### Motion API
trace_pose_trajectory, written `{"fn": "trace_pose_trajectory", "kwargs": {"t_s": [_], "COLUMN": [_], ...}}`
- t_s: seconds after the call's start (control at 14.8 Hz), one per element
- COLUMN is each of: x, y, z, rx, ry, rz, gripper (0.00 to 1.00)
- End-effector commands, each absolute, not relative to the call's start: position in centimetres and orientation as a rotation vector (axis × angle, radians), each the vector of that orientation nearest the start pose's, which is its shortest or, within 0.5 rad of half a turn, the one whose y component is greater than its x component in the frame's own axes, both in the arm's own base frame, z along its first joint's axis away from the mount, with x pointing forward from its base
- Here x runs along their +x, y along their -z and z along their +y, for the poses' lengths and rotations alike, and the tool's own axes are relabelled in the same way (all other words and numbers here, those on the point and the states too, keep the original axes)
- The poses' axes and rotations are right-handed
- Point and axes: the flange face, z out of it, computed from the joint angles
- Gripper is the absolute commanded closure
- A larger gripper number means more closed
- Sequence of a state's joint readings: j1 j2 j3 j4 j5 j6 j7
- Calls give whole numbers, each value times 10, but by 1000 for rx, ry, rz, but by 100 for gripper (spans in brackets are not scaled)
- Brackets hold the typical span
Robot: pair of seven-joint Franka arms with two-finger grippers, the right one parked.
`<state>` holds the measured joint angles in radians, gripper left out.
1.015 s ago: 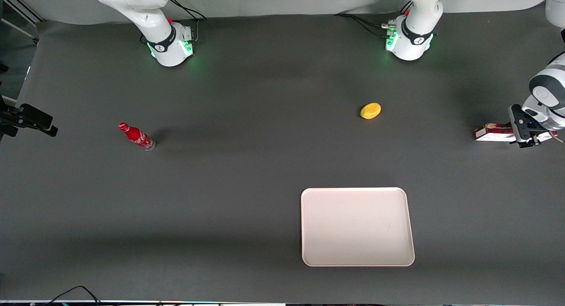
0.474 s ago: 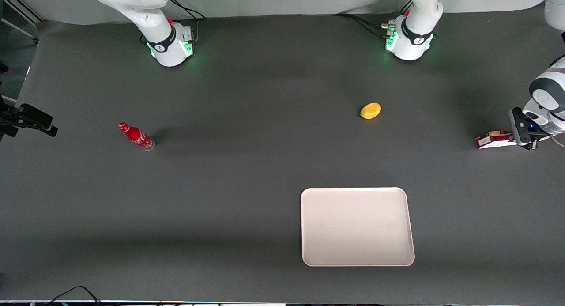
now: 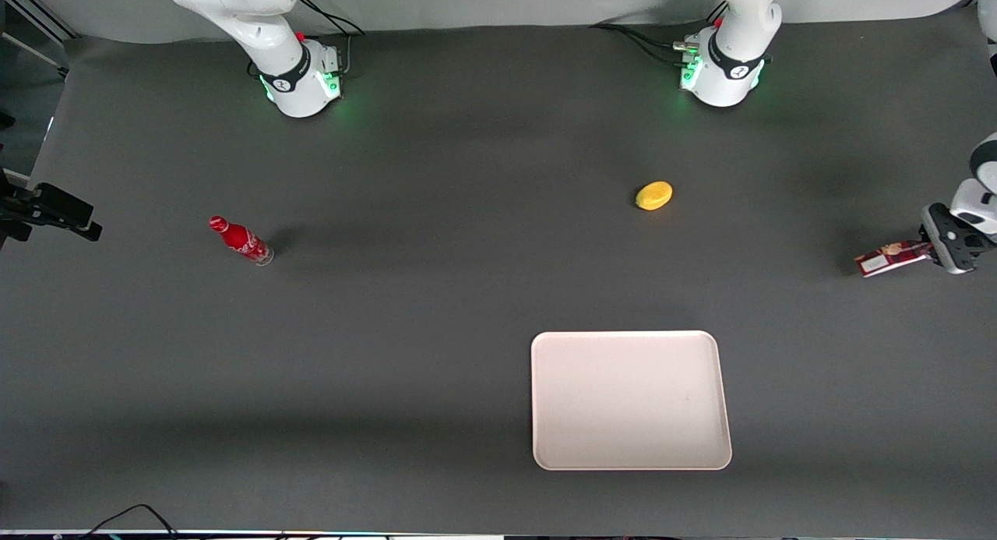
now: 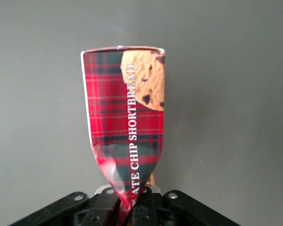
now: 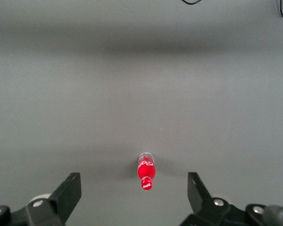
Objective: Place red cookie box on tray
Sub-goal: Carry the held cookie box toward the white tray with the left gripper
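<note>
One red cookie box (image 3: 890,258) hangs pinched and crumpled at one end in the clamped gripper (image 3: 938,252) at the working arm's end of the table (image 3: 436,306), well apart from one tray (image 3: 631,400), one lemon (image 3: 653,195) and one soda bottle (image 3: 241,241).

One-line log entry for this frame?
phase: carry | claw: shut on box, box end crushed, at working arm's table end | tray: bare

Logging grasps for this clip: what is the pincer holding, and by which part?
The pincer is shut on the red cookie box, pinching one narrow end, which is crumpled; the box hangs off the table.
</note>
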<state>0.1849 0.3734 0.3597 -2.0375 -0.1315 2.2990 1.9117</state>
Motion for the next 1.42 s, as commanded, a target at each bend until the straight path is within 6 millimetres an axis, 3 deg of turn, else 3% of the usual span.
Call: {"fn": "trace_pose_trajectory", "kwargs": {"t_s": [0.0, 0.27, 0.41, 0.54, 0.68, 0.81, 1.02, 1.15, 1.35], "x": [547, 597, 618, 635, 653, 670, 705, 729, 757], "y": [-339, -423, -460, -491, -509, -507, -501, -473, -409], "z": [275, 223, 183, 137, 75, 16, -52, -78, -99], "rx": [-2720, -2923, -2993, -3059, -3117, -3197, -3250, -3262, -3252], "ry": [-67, -96, -89, -71, -37, -41, 15, 43, 130], "rz": [1720, 1392, 1239, 1056, 879, 688, 423, 320, 226], "gripper": [100, 100, 100, 100, 100, 100, 100, 100, 100]}}
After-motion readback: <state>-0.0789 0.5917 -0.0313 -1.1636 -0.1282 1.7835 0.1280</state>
